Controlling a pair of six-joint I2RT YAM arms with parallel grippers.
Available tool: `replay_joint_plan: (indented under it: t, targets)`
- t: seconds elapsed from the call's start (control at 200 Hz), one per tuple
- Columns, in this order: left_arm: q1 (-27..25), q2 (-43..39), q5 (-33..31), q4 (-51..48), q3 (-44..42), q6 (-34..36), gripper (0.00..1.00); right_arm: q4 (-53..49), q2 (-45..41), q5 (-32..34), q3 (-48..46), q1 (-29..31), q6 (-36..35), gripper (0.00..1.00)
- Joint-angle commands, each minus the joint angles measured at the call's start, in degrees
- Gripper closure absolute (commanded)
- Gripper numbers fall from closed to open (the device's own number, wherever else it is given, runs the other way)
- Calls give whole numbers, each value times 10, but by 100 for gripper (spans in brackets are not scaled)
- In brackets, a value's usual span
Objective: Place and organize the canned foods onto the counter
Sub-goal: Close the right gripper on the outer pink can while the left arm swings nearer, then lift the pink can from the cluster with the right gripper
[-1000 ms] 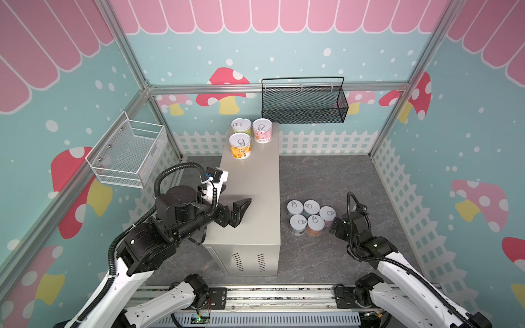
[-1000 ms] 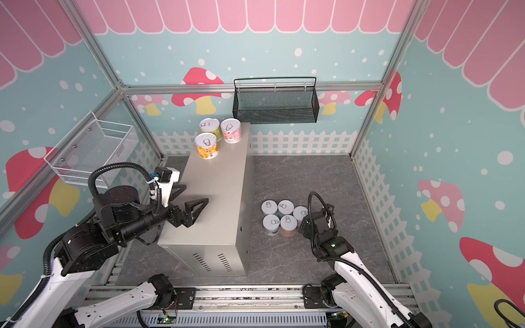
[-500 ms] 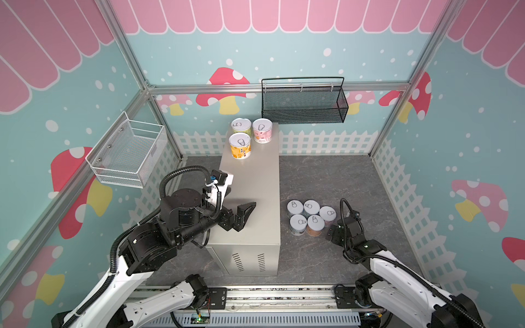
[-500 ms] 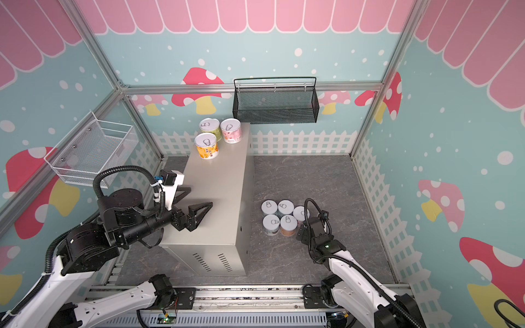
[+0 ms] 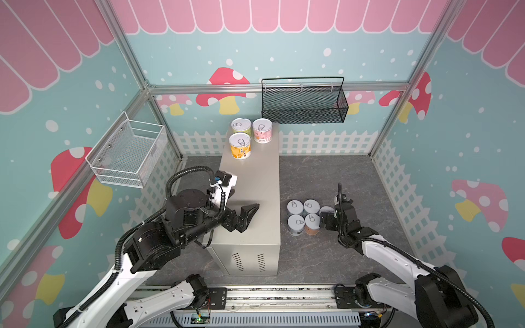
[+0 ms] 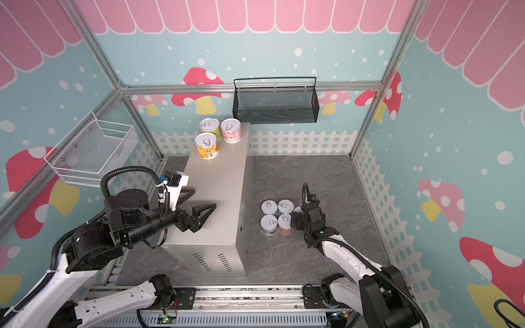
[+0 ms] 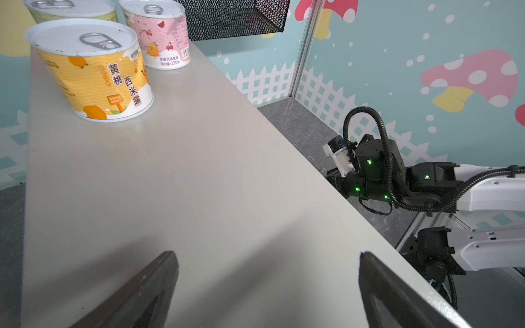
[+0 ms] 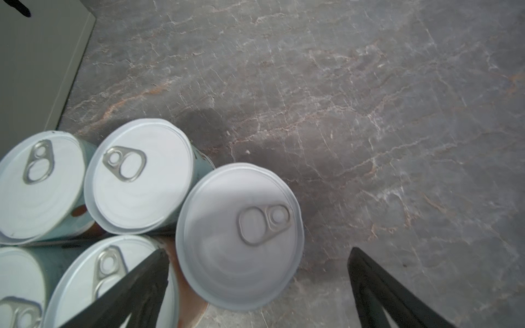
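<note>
Right gripper (image 8: 257, 251) spread wide, gripping nothing, poised right above the outermost can (image 8: 227, 198) of the floor cluster (image 5: 295, 207), just beside the counter (image 5: 255, 181). Trouble spot: one finger (image 8: 142, 272) hangs over the neighbouring can (image 8: 85, 284), so a straight drop could land on that lid and shove or tip the pack. Clearance is hard to judge from here. Left gripper (image 7: 267, 252) gapes empty above the counter's near end, and three cans (image 5: 240, 146) stand at its far end.
</note>
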Motion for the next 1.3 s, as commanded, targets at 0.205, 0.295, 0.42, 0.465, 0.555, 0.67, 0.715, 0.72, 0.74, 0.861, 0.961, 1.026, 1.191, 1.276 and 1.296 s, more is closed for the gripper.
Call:
replay_joint_plan:
  t: [0.205,0.295,0.42,0.465,0.555,0.67,0.715,0.72,0.74,0.861,0.961,1.026,1.191,1.276,1.296]
  targets:
    - [-8,-13,-9,8,-11,-10,0,33,81,-45,50,-18,-29,1]
    - [-9,-17,-12,8,-12,-10,0,30,93,-40,54,-27,-16,1]
    - [-9,-20,-15,8,-16,-10,0,27,100,-37,56,-35,-5,2]
    - [-9,-21,-15,8,-18,-10,0,25,100,-39,55,-38,-4,3]
    - [-9,-21,-16,8,-18,-9,0,23,94,-44,51,-41,-3,3]
    - [-10,-19,-16,9,-18,-7,0,20,81,-45,40,-44,-3,3]
    - [-10,-17,-15,11,-18,-7,0,19,78,-45,38,-45,-3,4]
    - [-10,-17,-15,11,-18,-7,0,19,78,-45,38,-45,-4,4]
    - [-10,-16,-14,12,-17,-7,0,17,78,-45,38,-45,-4,5]
    - [-11,-12,-9,14,-15,-7,0,3,79,-36,44,-46,-11,13]
    - [-13,-9,-6,13,-11,-5,0,-2,88,-38,50,-46,-20,15]
    - [-17,-4,1,11,-7,-4,0,-6,98,-45,54,-45,-25,17]
    - [-63,31,17,-1,13,11,0,-12,105,-49,55,-45,-31,17]
    - [-122,64,-27,-9,35,27,0,-11,98,-45,52,-44,-30,17]
    - [-135,73,-37,-12,41,31,0,-12,97,-44,52,-45,-30,17]
